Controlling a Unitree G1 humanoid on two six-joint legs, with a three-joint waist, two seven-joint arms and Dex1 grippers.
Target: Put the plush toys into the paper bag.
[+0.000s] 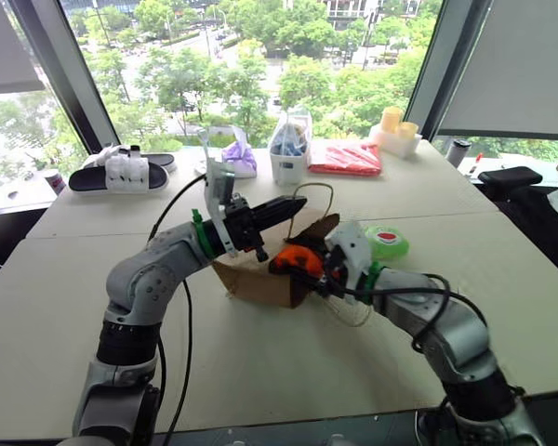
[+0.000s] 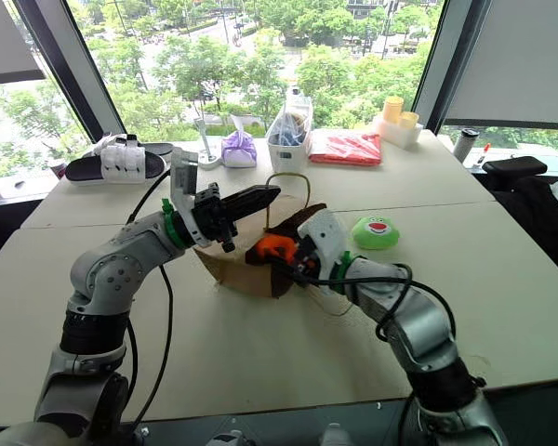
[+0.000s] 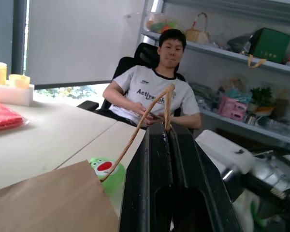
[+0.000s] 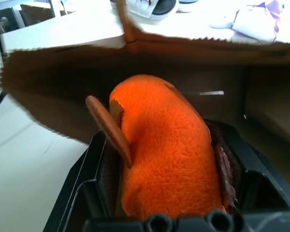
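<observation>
The brown paper bag (image 2: 246, 265) is laid on its side near the middle of the desk (image 2: 260, 372), with its long axis running roughly from the robot's left to its right and its mouth turned toward the right. One tan cord handle (image 2: 288, 190) is raised in a loop above the mouth. This handle is pinched by the left hand (image 1: 293, 206), whose two black fingers are pressed together on the cord and point to the right, slightly above level; the upper lip of the bag is thereby held up.

The orange plush toy (image 4: 169, 159) is clamped between the partly spread fingers of the right hand (image 2: 284, 255). The toy is positioned at the serrated edge of the bag's mouth, and its long axis is directed along the fingers into the dark interior. A thin brown flap projects from one side of the toy.

The lime-green plush toy (image 2: 376, 232) is seated on the desk just beyond the right forearm, near the bag's mouth but apart from it, with its red-and-white patch facing up.

Open desk surface is available in front of the bag and to both sides of the arms. The far edge by the window is occupied by a pair of sandals (image 1: 121, 172), a clear bag of blue items (image 1: 290, 149), a red packet (image 1: 346, 158) and yellow cups (image 1: 395, 123). A seated person (image 3: 154, 92) is visible past the desk's right-hand edge.
</observation>
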